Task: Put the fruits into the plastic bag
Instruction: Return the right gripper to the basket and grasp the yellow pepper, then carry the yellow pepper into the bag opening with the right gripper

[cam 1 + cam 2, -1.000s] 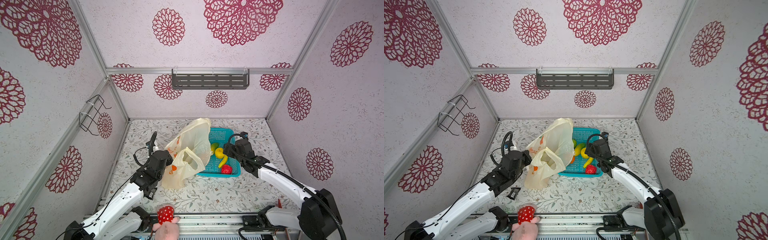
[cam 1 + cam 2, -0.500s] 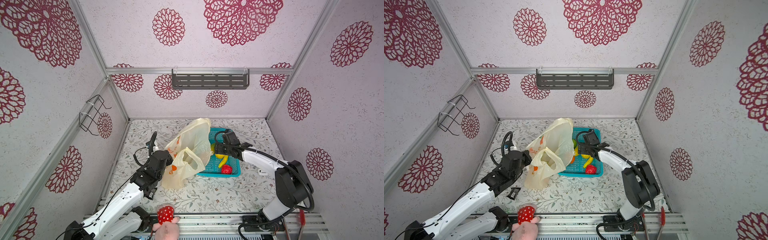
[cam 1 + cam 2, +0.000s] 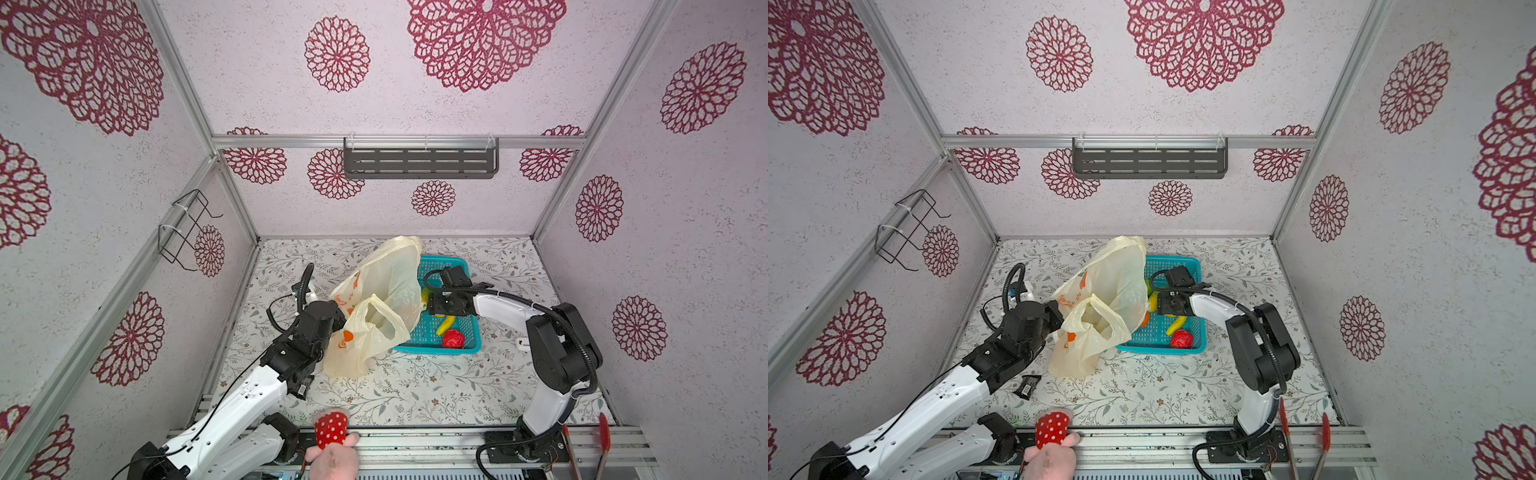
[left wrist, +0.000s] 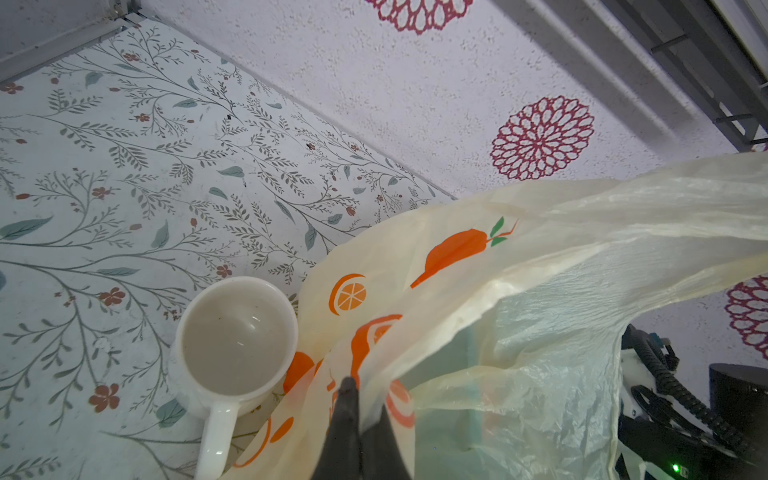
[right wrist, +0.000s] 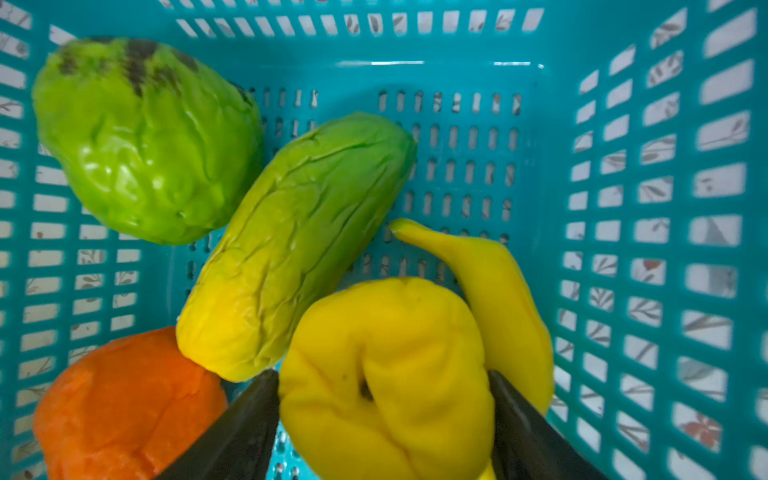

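While the left tool [image 4: 360, 399] pinches the one bag [image 4: 519, 299], the right tool [image 5: 382, 419] hugs one yellow round fruit [image 5: 386, 374] among six fruits, grip unsure.

right tool [image 5: 382, 399] lowered into the teal basket [image 5: 648, 208], jaws narrowed astride the yellow round fruit [image 5: 386, 374]

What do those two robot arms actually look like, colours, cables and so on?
Both arms have glossy white link shells joined by chunky black joints. A black ribbed cable loops over each wrist: left arm, right arm. Each pincer ends in dark tapered fingers, seen up close in both wrist views.
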Available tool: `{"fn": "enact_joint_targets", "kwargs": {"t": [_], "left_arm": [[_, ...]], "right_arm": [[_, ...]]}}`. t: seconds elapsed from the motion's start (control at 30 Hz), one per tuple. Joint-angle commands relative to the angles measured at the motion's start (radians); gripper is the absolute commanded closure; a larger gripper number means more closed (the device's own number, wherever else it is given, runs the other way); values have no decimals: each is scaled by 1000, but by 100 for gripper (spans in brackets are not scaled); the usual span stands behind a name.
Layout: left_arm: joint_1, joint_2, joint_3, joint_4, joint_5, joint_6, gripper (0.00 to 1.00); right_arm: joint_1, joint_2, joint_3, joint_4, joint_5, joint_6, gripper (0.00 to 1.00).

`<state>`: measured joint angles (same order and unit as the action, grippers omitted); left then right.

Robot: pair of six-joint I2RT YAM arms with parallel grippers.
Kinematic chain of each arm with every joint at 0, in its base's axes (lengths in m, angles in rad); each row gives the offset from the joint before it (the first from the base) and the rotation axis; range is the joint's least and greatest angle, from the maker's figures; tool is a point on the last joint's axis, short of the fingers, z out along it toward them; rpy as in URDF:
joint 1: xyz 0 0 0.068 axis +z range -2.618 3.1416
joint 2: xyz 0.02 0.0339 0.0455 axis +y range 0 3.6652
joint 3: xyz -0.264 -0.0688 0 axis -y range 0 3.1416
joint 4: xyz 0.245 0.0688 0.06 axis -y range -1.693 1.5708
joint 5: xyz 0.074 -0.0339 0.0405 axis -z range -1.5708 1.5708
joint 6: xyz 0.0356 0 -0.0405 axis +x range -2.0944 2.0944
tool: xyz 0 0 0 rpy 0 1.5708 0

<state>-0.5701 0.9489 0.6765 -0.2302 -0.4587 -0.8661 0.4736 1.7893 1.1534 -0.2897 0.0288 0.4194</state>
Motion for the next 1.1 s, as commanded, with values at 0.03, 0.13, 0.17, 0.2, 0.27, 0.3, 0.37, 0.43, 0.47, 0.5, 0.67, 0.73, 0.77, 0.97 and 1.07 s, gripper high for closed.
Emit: {"fn": "enact_joint_targets", "kwargs": {"t": [0.03,0.13,0.17,0.2,0.27,0.3,0.37,0.43,0.47,0.5,0.67,0.73,0.77,0.97,1.07], "left_arm": [[6,-2,0,-6,-15,-16,100],[6,-1,1,-7,-15,-13,100],[6,-1,3,-6,-15,-13,100],[6,-1,3,-7,-14,-13,100],[6,1,5,-8,-12,-13,100],[6,1,5,-6,-10,-11,100],[6,2,5,-2,-6,-7,100],[7,4,2,3,-3,-5,100],[6,4,3,5,-1,-4,100],[6,5,2,7,0,-4,100],[6,7,-9,34,29,4,100],[6,5,-12,46,42,0,100],[6,5,-12,49,43,-1,100],[6,11,-12,61,37,-2,100],[6,22,-8,66,43,-6,100]], "right_arm": [[-3,-8,16,3,-18,-5,31],[-4,-17,13,13,-18,-1,44],[-4,-22,12,19,-17,0,50],[-5,-27,9,22,-17,0,55],[-5,-55,0,38,-11,3,61],[-5,-70,-5,44,-5,8,62],[-6,-118,-19,58,25,18,62],[-5,-173,-33,73,51,25,62],[-3,-205,-43,84,61,28,62],[-4,-234,-51,98,61,28,62],[2,-422,-156,304,-180,-34,59],[6,-475,-186,373,-304,-43,59],[9,-492,-190,391,-358,-43,59],[99,-480,-184,456,-547,-36,59],[169,-415,-159,457,-533,-48,59]]}}
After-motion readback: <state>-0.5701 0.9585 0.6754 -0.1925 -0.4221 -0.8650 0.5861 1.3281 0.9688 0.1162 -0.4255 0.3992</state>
